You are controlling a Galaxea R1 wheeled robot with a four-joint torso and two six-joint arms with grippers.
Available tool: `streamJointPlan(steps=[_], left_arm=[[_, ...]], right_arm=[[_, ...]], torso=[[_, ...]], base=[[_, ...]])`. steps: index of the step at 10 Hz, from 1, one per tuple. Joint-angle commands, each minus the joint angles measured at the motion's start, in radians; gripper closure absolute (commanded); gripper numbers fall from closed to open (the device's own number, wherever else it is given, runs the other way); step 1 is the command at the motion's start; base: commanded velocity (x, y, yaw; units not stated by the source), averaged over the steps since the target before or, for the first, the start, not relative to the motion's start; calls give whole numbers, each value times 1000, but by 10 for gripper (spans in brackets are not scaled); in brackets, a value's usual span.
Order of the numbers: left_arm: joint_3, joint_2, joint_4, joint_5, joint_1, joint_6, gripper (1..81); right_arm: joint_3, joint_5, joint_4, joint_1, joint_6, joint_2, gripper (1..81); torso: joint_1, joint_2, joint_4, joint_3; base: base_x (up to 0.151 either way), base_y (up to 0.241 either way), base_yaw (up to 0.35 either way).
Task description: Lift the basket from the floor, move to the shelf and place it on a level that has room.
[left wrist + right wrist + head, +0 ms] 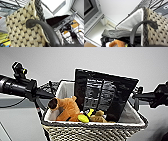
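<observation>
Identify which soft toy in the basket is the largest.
The orange plush toy with the dark brown head, lying at the basket's left; the tan one beside it is smaller.

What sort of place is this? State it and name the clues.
Probably an indoor office or lab storage corner: a plain pale wall, a black wire rack beside it, and a woven basket holding plush toys.

I see the shelf [47, 86], a black wire tier, just beyond the left gripper [48, 95]; whether the basket [95, 130] rests on it is unclear

Left arm [17, 87] and right arm [156, 95] reach inward, raised level.
</observation>
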Motion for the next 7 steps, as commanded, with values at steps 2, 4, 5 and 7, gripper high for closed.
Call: streamJointPlan(steps=[2, 4, 5, 7], left_arm=[[-96, 63, -43, -87, -150, 2, 811], [-145, 91, -52, -87, -185, -10, 811], [-179, 110, -64, -87, -205, -10, 811], [-252, 161, -78, -86, -236, -10, 811]], right_arm=[[-92, -34, 9, 220, 94, 56, 811], [-142, -58, 9, 260, 119, 84, 811], [-167, -69, 9, 272, 122, 99, 811], [-214, -72, 12, 298, 126, 122, 811]], torso=[[0, 0, 0, 0], [0, 0, 0, 0], [0, 0, 0, 0], [0, 0, 0, 0]], base=[[0, 0, 0], [0, 0, 0], [0, 0, 0], [0, 0, 0]])
